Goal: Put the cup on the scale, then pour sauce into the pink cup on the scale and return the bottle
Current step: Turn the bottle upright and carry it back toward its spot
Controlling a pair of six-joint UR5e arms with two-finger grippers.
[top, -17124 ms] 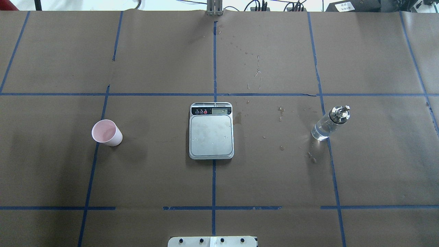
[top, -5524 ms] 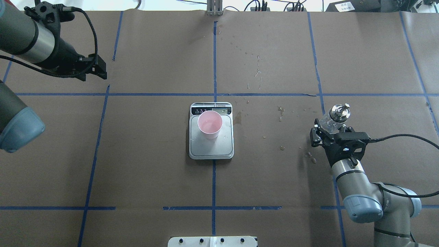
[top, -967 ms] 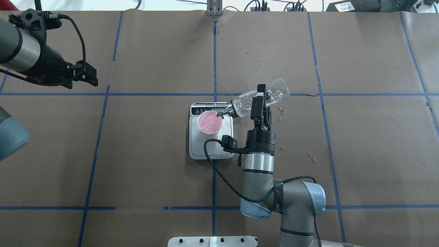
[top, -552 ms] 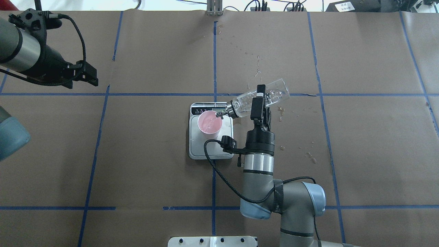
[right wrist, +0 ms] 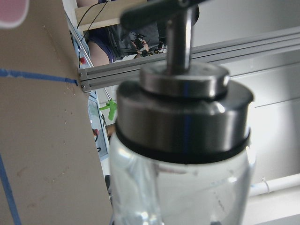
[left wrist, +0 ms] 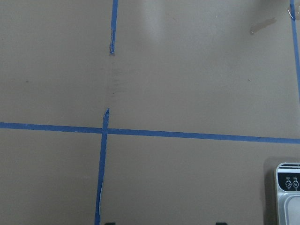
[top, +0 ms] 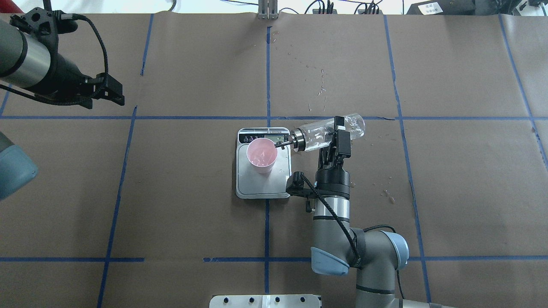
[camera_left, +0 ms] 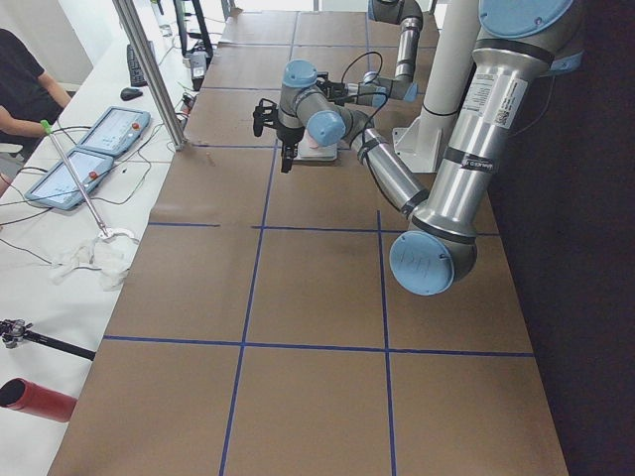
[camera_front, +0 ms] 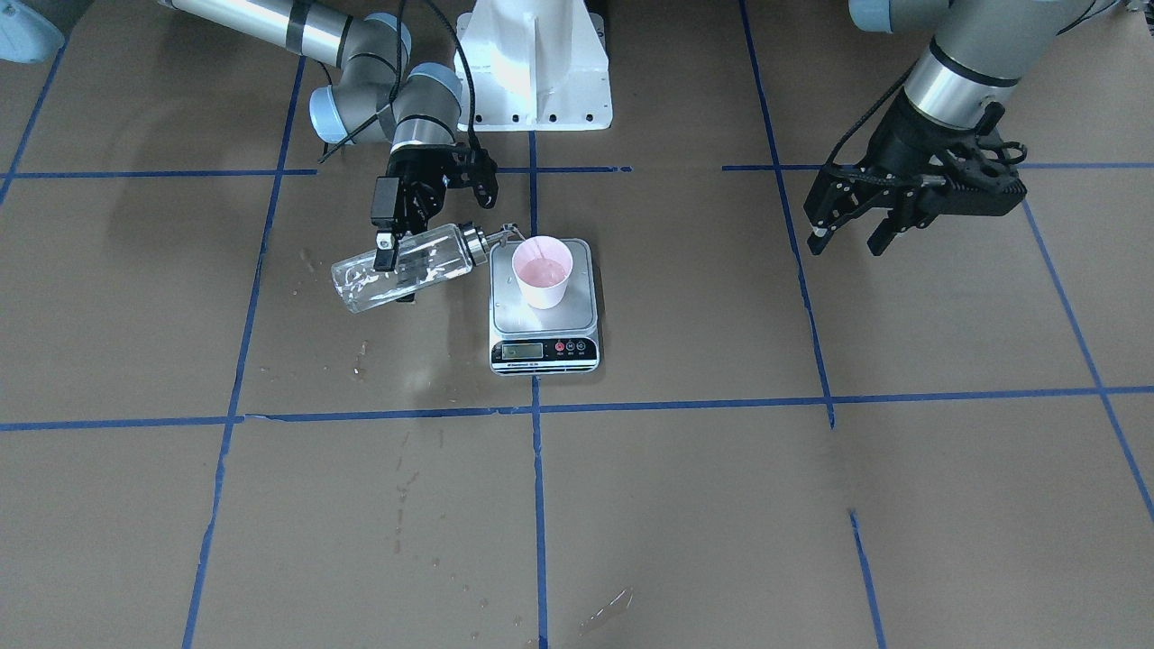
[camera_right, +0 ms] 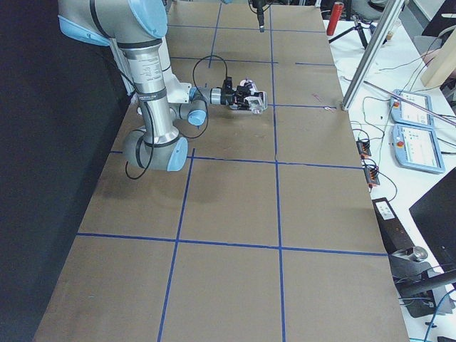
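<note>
The pink cup [top: 262,155] stands upright on the scale [top: 261,187] at the table's middle, with clear liquid in it [camera_front: 541,272]. My right gripper [top: 339,133] is shut on the glass bottle [top: 319,133] and holds it almost level just right of the scale. The silver spout points left at the cup's rim. In the front view the bottle [camera_front: 401,269] lies beside the scale [camera_front: 507,317]. The right wrist view is filled by the bottle's cap [right wrist: 183,126]. My left gripper [top: 120,94] is open and empty, far left and high; it also shows in the front view [camera_front: 843,245].
Brown paper with blue tape lines covers the table. Wet spots lie right of the scale [top: 387,196] and towards the far edge [top: 321,87]. The left wrist view shows the scale's corner [left wrist: 287,187]. Tablets and a person sit beyond the far edge [camera_left: 89,159].
My right gripper has moved right and a little towards the robot with the bottle, which now lies flatter. The spout has drawn back from over the cup to its rim. The left arm has barely moved.
</note>
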